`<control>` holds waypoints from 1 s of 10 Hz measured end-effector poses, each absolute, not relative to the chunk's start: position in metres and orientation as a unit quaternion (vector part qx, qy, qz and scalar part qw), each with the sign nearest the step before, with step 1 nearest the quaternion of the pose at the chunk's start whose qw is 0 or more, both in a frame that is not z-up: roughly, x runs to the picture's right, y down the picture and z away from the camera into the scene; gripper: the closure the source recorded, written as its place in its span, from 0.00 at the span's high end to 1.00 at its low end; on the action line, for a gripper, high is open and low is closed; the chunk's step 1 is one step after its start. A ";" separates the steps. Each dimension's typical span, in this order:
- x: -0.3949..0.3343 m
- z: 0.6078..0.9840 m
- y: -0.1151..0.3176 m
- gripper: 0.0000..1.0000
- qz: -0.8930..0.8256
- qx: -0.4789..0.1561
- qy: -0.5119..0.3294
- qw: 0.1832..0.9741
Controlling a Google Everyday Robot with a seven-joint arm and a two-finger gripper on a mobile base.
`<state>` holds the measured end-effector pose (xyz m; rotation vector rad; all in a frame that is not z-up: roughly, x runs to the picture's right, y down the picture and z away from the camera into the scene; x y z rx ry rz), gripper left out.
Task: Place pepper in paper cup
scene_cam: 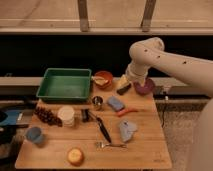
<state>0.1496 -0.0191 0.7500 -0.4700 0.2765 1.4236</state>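
The slim red-orange pepper (126, 111) lies on the wooden table (150, 145), right of centre, beside a blue sponge (115, 103). The cream-white paper cup (66, 115) stands upright at the left of centre, well apart from the pepper. My gripper (123, 88) hangs at the end of the white arm over the table's back edge, above and behind the pepper, with nothing visibly in it.
A green tray (64, 84) sits back left, an orange bowl (103, 78) and a purple bowl (145, 86) at the back. A small metal cup (97, 102), black-handled utensil (102, 129), fork (110, 145), blue-grey cloth (127, 130), grapes (47, 116), blue cup (34, 135) and an orange fruit (75, 156) are spread about.
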 end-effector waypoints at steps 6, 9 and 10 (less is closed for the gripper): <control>0.141 0.730 -0.045 0.78 0.613 -0.211 0.137 0.749; 0.140 0.748 -0.021 0.78 0.615 -0.229 0.141 0.741; 0.141 0.759 -0.008 0.78 0.621 -0.239 0.141 0.733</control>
